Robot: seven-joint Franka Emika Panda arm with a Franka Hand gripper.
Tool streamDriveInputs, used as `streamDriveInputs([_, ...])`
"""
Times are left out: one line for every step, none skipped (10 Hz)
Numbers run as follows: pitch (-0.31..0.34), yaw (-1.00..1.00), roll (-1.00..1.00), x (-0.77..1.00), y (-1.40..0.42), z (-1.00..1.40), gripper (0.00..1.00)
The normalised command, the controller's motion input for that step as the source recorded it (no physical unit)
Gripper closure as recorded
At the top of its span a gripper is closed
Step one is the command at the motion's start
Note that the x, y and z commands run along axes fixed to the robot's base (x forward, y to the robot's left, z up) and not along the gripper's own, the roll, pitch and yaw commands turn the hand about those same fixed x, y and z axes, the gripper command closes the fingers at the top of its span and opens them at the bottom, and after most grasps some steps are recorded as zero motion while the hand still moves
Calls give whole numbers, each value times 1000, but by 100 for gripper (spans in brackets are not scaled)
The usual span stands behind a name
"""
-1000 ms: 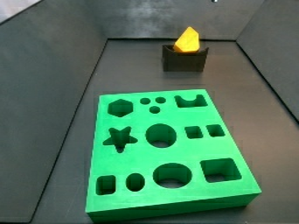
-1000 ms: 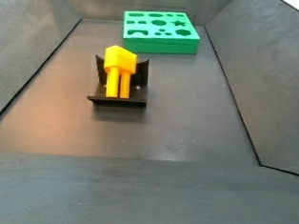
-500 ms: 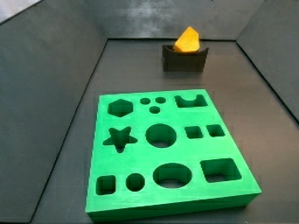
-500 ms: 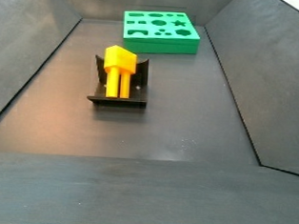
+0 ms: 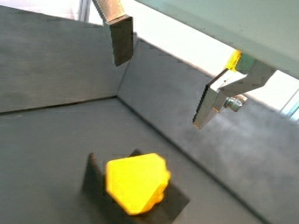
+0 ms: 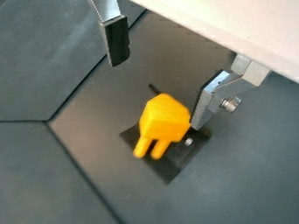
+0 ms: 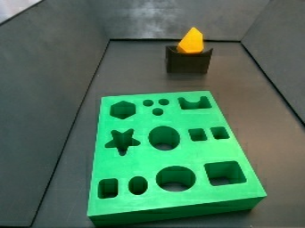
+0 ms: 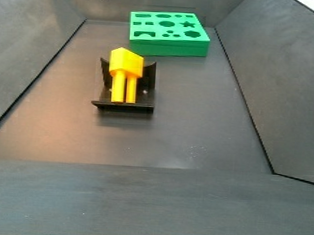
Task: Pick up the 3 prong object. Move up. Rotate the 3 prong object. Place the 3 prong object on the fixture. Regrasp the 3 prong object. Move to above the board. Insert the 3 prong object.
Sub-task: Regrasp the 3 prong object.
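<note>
The 3 prong object (image 8: 124, 71) is a small orange-yellow block, and it sits in the fixture (image 8: 125, 92), the little dark holder on the floor of the dark bin. In a side view it lies along the fixture with its thick end toward the green board (image 8: 168, 34) and its short prongs pointing the other way, toward the camera. In a side view from the far end, only the pointed yellow top of the 3 prong object (image 7: 191, 38) pokes up out of the fixture (image 7: 190, 58), and the prongs are hidden. That same view shows the board (image 7: 172, 154) up close, with its star, hexagon, round and square holes and three small round holes, all with nothing in them. The board and the fixture are well apart. The pincer shows clearly only in the wrist views, with just its fingertips at the top edge of one side view. In a wrist view the pincer (image 6: 163, 69) hangs above the 3 prong object (image 6: 160, 124), and its two silver fingers (image 6: 114, 39) stand wide apart with nothing between them, so it is let go and not touching the piece. Two stubby prongs show clearly there. In a wrist view from another angle the pincer (image 5: 163, 80) is again spread wide, and the 3 prong object (image 5: 138, 182) shows as a yellow lump sitting on the dark fixture (image 5: 93, 178) below it, with its prongs out of sight.
</note>
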Motion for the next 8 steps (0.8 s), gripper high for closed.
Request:
streamDriveInputs([126,56,1000,106,-38,-21,0])
streamDriveInputs([164,78,1000,118,-43,-21,0])
streamDriveInputs([198,101,1000,127,-44,-24,0])
streamDriveInputs([235,152,1000,144,-49,-26,0])
streamDriveInputs([229,179,846,154,-51,-28,0])
streamDriveInputs([196,211,616,175,-54,-26,0])
streamDriveInputs([179,225,500,186,-55,-28,0])
streamDriveInputs([130,243,260,209,-44,-17,0])
